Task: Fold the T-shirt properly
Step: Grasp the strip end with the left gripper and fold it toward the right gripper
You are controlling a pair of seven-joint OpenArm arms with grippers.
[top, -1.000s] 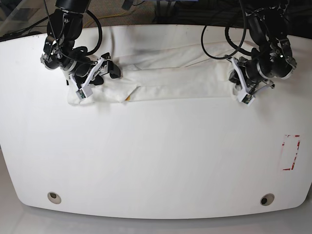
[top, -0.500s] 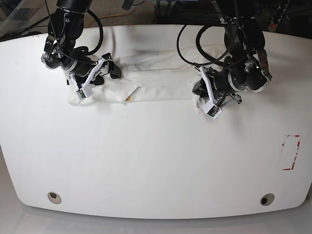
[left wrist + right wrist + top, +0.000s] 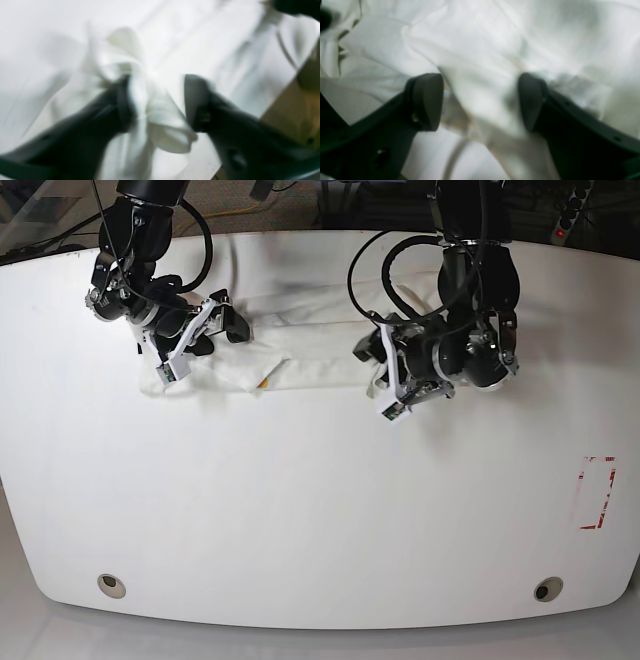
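1. Start at about ten o'clock on the white table (image 3: 300, 510): your right gripper (image 3: 190, 340) sits there on the left end of the T-shirt (image 3: 320, 350), its black fingers pointing down toward four o'clock.
2. In the right wrist view the two dark, rounded pads (image 3: 426, 100) stand wide apart, with soft, creased white cotton (image 3: 480, 75) bunched between them; you cannot tell from the blur whether either pad presses the cloth.
3. The T-shirt lies as a long, narrow folded band across the table's twelve o'clock edge, matte white and wrinkled, with a small yellow-orange fleck (image 3: 262, 380) showing at a turned-up corner.
4. Right of centre, at about one o'clock, your left gripper (image 3: 395, 385) is over the band's right end, black cables (image 3: 380, 280) looping above it.
5. The left wrist view is heavily blurred: the black fingers (image 3: 120, 102) stand partly apart, with a rumpled tuft of white fabric (image 3: 155, 117) rising between them. Whether that fabric is pinched you cannot tell.
6. At three o'clock a red-and-white rectangular marking (image 3: 597, 492) lies flat on the table.
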